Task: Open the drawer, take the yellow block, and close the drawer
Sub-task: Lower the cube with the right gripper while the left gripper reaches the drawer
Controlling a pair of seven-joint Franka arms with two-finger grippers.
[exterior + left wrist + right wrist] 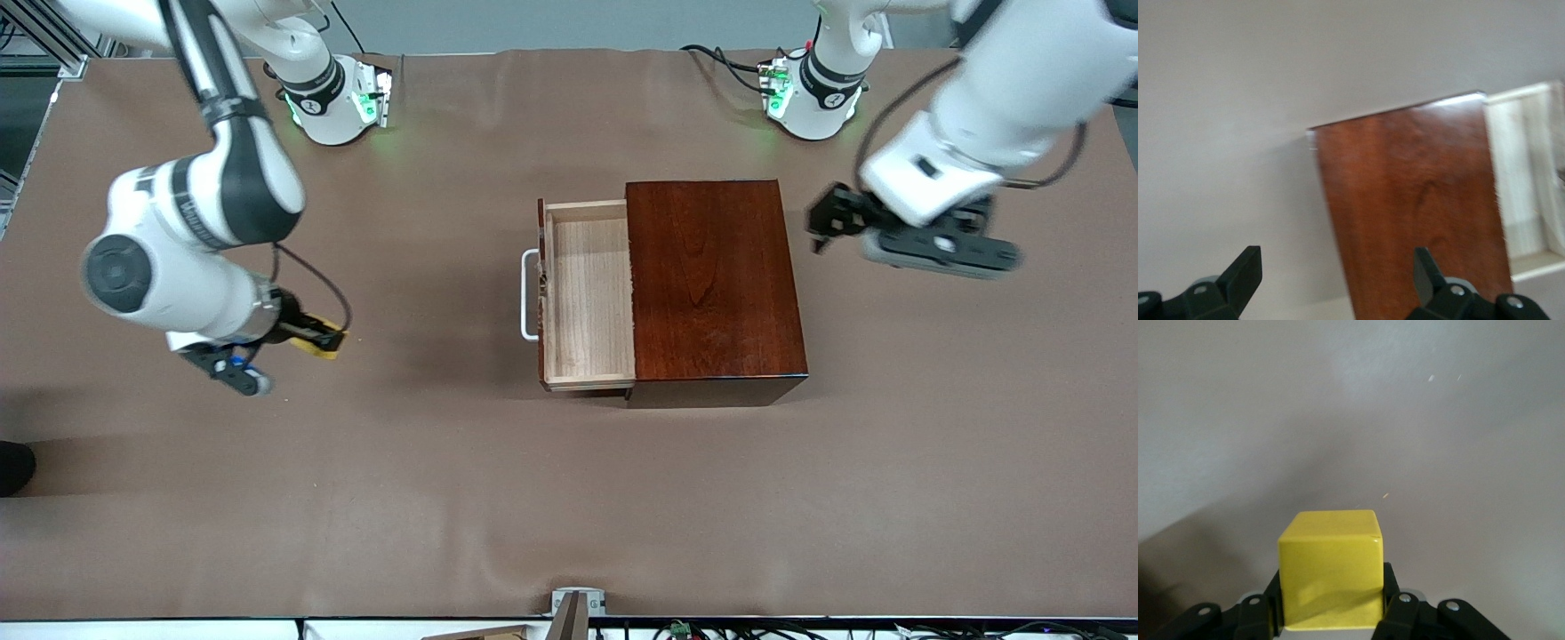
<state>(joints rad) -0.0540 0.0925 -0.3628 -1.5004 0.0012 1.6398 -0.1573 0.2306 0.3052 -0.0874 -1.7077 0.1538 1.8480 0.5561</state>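
Currently the right gripper (307, 336), toward the right arm's end of the table, is clamped on the yellow block (1329, 568). Pulled partway out and empty, the drawer (589, 298) points its white handle (528, 294) toward that arm. Over bare cloth beside the box's closed end, the left gripper (827, 222) hangs spread and empty, so the right arm looks better placed to push the drawer shut.

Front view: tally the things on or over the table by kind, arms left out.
Wooden box with open drawer: 1
Yellow block, held by the right gripper: 1
Black object at the left edge: 1
Total: 3
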